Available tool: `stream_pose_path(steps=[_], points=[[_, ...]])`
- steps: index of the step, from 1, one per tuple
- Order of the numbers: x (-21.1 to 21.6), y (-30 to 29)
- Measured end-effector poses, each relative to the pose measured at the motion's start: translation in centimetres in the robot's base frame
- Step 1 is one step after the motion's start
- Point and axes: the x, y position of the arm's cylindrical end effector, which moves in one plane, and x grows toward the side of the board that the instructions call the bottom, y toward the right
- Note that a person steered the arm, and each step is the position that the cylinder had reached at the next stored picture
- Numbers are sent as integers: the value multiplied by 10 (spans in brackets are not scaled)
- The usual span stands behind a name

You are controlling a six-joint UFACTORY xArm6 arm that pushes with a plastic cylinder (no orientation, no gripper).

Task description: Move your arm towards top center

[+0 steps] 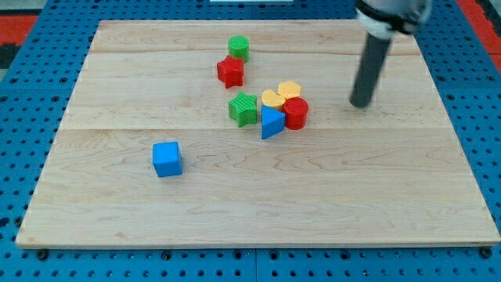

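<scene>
Our tip [361, 103] rests on the desk [117, 196] at the view's right, apart from the red cylinder [296, 113]. We have no hand, only a stiff rod, nothing to grasp. The green cylinder [239, 48], probably light, sits near top center.

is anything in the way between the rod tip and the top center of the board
Nothing visible blocks it. My tip stands right of the cluster, and the wooden board between it and top center is bare. The green cylinder and red star sit just left of that spot, outside a straight path.
</scene>
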Motion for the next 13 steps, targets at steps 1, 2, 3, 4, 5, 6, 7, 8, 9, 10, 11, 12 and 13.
stream_pose_path(steps=[1, 2, 3, 4, 5, 6, 7, 8, 9, 10, 11, 12, 13], points=[[93, -9], [121, -99], [95, -191], [105, -241], [102, -305], [29, -317], [-10, -302], [-8, -264], [11, -257], [24, -248], [24, -228], [24, -214], [24, -207]])
